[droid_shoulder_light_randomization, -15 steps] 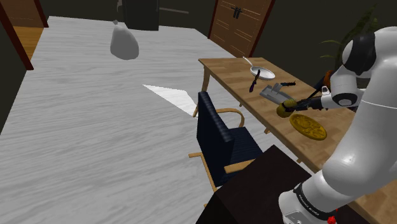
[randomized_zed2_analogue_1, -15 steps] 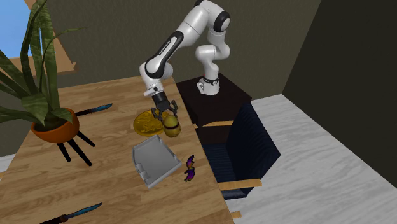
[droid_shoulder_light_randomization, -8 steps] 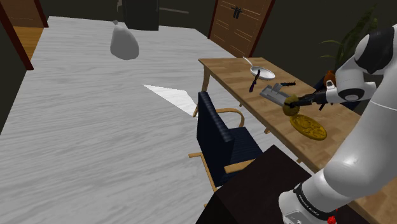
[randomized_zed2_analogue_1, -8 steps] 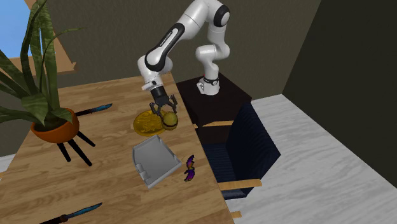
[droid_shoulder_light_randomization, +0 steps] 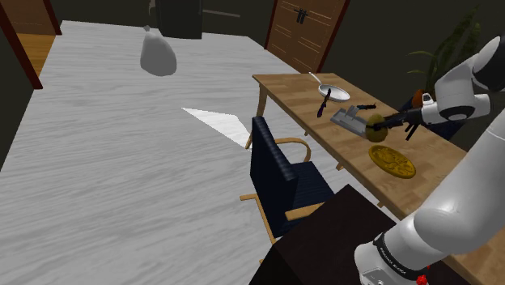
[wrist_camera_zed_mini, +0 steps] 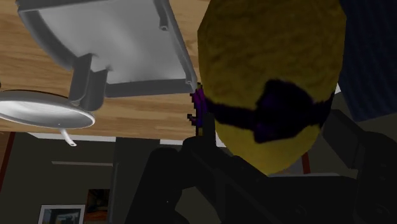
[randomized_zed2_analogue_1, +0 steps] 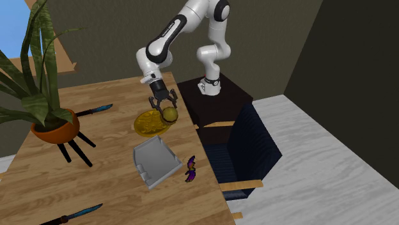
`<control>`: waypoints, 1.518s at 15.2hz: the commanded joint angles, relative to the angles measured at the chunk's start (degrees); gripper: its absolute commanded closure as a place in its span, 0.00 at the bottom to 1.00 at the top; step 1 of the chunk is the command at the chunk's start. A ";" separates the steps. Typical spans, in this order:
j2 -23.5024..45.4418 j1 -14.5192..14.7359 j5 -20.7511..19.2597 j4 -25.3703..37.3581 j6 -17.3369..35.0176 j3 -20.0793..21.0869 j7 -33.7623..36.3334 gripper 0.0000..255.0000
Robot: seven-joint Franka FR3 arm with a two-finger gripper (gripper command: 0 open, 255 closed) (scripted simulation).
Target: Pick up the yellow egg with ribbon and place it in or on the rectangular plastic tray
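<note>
Gripper (randomized_zed2_analogue_1: 168, 110): fingers closed partway around the yellow egg (randomized_zed2_analogue_1: 171, 116), one on each side, gripping it. Jaws are held apart by the egg's width.

Egg: yellow, rough-looking surface, with a dark purple ribbon band around it, clear in the wrist view (wrist_camera_zed_mini: 273, 83). It is lifted off the wooden table (randomized_zed2_analogue_1: 96, 179). In the second exterior view it hangs over the near edge of a round gold dish (randomized_zed2_analogue_1: 149, 123) and touches nothing except the fingers.

Grey rectangular tray (randomized_zed2_analogue_1: 155, 163): sits on the table, well apart from the egg, further along the table from the stand. In the shoulder view the egg (droid_shoulder_light_randomization: 376, 124) appears just beside the tray (droid_shoulder_light_randomization: 348, 119); the overlap there cannot be judged. The wrist view shows the tray (wrist_camera_zed_mini: 121, 44) beyond the egg, with a white frying pan past it.

Also on the table:
- a small purple object (randomized_zed2_analogue_1: 191, 169) near the tray's corner
- a potted plant (randomized_zed2_analogue_1: 48, 124)
- two knives (randomized_zed2_analogue_1: 93, 110) (randomized_zed2_analogue_1: 70, 216)

A dark blue chair (randomized_zed2_analogue_1: 246, 150) stands at the table's edge.
</note>
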 commanded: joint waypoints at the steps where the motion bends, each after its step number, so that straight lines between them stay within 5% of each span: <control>1: -1.77 0.79 -1.90 0.12 0.47 -0.64 1.59 1.00; 3: -3.17 1.37 -3.43 0.28 0.86 -1.04 2.94 1.00; 8: 12.71 -7.09 5.87 13.97 -8.63 3.91 3.18 1.00; 17: 34.03 -22.76 14.09 44.06 -16.51 12.46 12.18 1.00; 23: 36.04 -23.24 15.76 43.16 -15.11 13.73 9.76 1.00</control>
